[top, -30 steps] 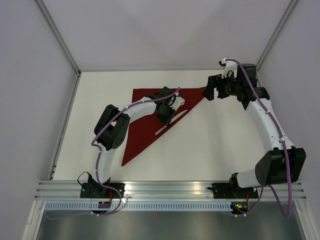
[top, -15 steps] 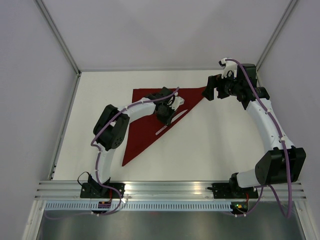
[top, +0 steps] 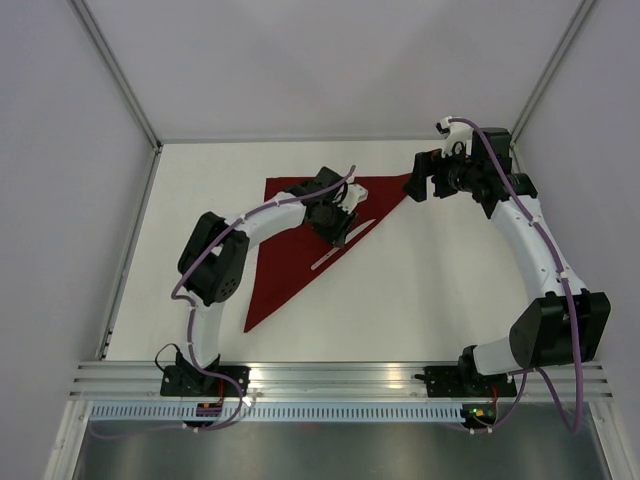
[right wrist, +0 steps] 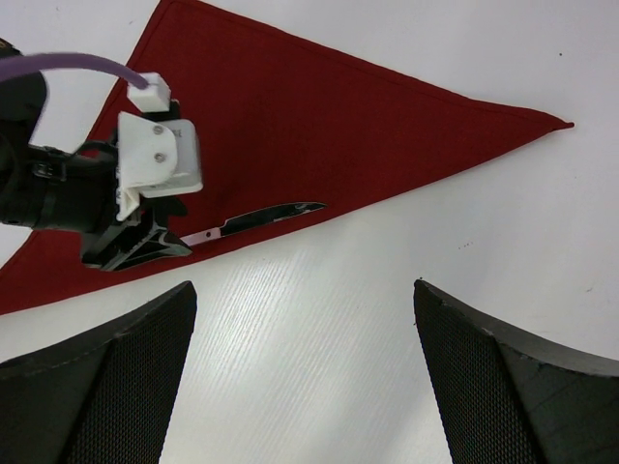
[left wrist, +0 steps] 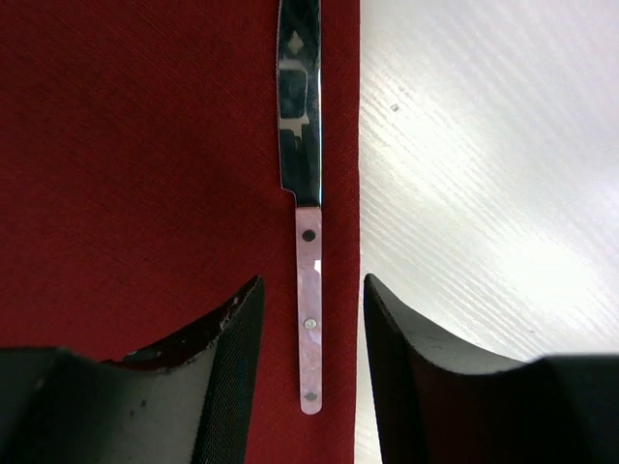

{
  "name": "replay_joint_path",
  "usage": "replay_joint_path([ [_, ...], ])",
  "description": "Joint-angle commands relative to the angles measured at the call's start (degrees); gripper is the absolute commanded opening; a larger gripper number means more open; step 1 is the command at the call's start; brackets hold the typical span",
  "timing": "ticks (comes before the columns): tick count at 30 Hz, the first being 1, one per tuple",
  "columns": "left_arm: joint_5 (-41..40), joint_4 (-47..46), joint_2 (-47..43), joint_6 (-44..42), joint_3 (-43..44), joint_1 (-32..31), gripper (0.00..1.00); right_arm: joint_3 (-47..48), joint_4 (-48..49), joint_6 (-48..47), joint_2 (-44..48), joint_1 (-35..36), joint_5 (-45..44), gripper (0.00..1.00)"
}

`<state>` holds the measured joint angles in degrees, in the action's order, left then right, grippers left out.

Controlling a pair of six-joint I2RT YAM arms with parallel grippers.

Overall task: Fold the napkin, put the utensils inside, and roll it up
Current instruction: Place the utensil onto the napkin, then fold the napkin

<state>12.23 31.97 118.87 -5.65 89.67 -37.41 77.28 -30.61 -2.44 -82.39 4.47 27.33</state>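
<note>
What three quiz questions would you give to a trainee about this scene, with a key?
1. True or false: the knife lies on the napkin, close beside one of its edges.
2. Which shape does the napkin have now? A: a flat square. B: a triangle. C: a tight roll.
3. Which gripper has the knife's handle between its open fingers, without touching it?

Key: 1 true. 2 B. 3 the left gripper.

No text or marking can be read — none.
</note>
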Motion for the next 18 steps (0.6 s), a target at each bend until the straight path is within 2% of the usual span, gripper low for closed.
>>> replay_joint_path([
  [1,0.87,-1.47,-8.11,1.08,3.67,0.93,0.51,0.24,0.73,0.24,0.74,0.71,1.06,0.98],
  [5,-3.43,-1.82,-15.49,5.02,3.5,4.34,0.51,-2.12,3.44,1.38,2.32,2.2,1.32,0.98],
  [8,-6.6,-2.17,-23.38,13.54,2.53,8.38,0.47,-4.85,5.38,0.07,4.34,4.83,-1.57,0.97],
  [10,-10.81,-1.73,-28.32,20.46,1.48,10.68,0.47,-6.6,6.7,-0.72,5.83,9.75,-5.16,0.93],
  [11,-10.47,-1.3,-33.39,22.33,1.13,13.65,0.47,-7.22,7.23,-1.42,6.1,11.94,-6.84,0.92],
  [13,-10.73,-0.42,-37.81,26.19,0.25,16.47,0.47,-8.54,8.8,-2.22,6.45,20.02,-11.74,0.88],
  [14,-11.08,0.37,-40.18,26.56,0.16,16.75,0.47,-8.89,9.51,-2.74,6.37,26.14,-13.25,0.87],
  [18,-16.08,3.44,-50.28,27.97,0.86,16.84,0.49,-11.44,14.17,-4.06,3.22,40.77,-19.41,0.79],
])
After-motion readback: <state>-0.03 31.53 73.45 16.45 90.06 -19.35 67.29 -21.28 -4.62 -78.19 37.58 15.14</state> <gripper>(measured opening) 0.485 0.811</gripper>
